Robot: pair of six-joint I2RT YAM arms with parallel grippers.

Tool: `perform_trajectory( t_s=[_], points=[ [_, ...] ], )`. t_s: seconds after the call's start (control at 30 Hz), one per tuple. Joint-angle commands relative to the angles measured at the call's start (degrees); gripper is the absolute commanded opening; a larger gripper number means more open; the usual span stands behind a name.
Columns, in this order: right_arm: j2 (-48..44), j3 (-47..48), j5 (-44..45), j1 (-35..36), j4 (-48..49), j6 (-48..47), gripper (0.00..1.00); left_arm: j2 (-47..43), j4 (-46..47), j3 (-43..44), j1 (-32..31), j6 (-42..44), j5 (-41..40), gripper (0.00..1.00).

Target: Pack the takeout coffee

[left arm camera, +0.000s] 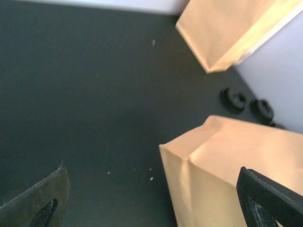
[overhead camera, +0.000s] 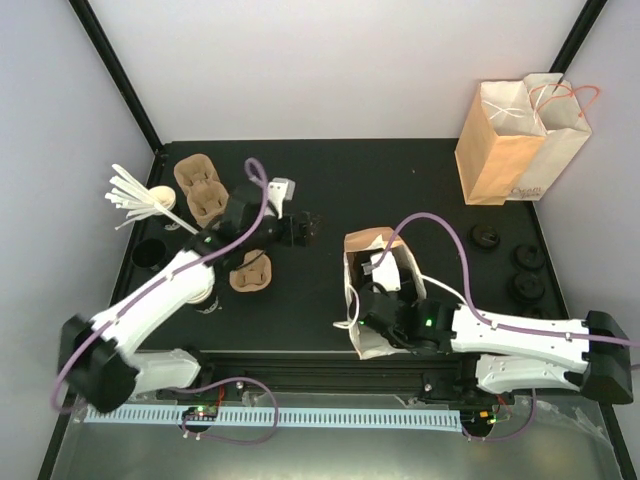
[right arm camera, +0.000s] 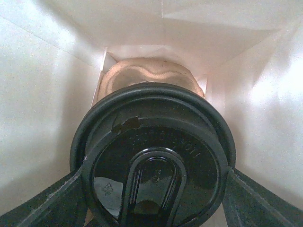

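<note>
The takeout coffee (right arm camera: 156,156) fills the right wrist view, its round black lid facing the camera. It sits inside the white interior of a brown paper bag (overhead camera: 368,245). My right gripper (right arm camera: 154,189) reaches into that bag, and its fingers (right arm camera: 52,203) press on both sides of the lid. A brown moulded cardboard shape (right arm camera: 149,73) lies deeper in the bag behind the cup. My left gripper (overhead camera: 300,228) hovers left of the bag, open and holding nothing. In the left wrist view the bag's corner (left arm camera: 227,161) lies ahead of the left gripper (left arm camera: 151,189).
A second paper bag (overhead camera: 520,140) stands at the back right. Loose black lids (overhead camera: 487,237) lie right of the packed bag. Cardboard cup carriers (overhead camera: 200,190) and white stirrers (overhead camera: 135,195) sit at the back left. Another carrier (overhead camera: 250,272) lies by the left arm.
</note>
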Motion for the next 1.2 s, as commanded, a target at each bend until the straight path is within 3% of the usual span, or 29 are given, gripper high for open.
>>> perform_trajectory(
  t_s=[0.0, 0.13, 0.3, 0.53, 0.6, 0.73, 0.87, 1.17],
  points=[
    [5.1, 0.5, -0.1, 2.1, -5.7, 4.6, 0.36, 12.7, -0.5, 9.4, 3.9, 3.5, 14.7, 0.99],
    [7.2, 2.0, 1.8, 3.1, -7.9, 6.6, 0.36, 26.5, -4.4, 19.6, 6.2, 4.0, 20.8, 0.96],
    [4.9, 0.7, 0.1, 3.3, -5.8, 5.8, 0.36, 45.0, -7.4, 32.6, 7.6, 1.5, 33.1, 0.78],
    [3.3, 0.2, 0.0, 3.3, -6.2, 5.5, 0.38, 61.9, -9.1, 46.5, 7.4, -1.2, 40.3, 0.66],
    [3.3, 0.2, 0.4, 3.2, -6.4, 5.9, 0.38, 64.4, -9.5, 49.1, 6.9, -1.7, 42.6, 0.57],
    [3.0, -0.3, 0.7, 2.9, -5.6, 6.0, 0.39, 66.8, -11.2, 50.7, 5.3, -1.5, 46.7, 0.27],
    [3.0, -0.2, 0.2, 2.4, -5.3, 5.8, 0.39, 66.2, -12.1, 47.3, 4.0, -1.0, 49.7, 0.04],
    [5.2, 3.0, 0.2, 2.3, -9.1, 6.3, 0.39, 60.3, -5.9, 37.7, 3.5, -4.8, 53.9, 0.02]
  ],
)
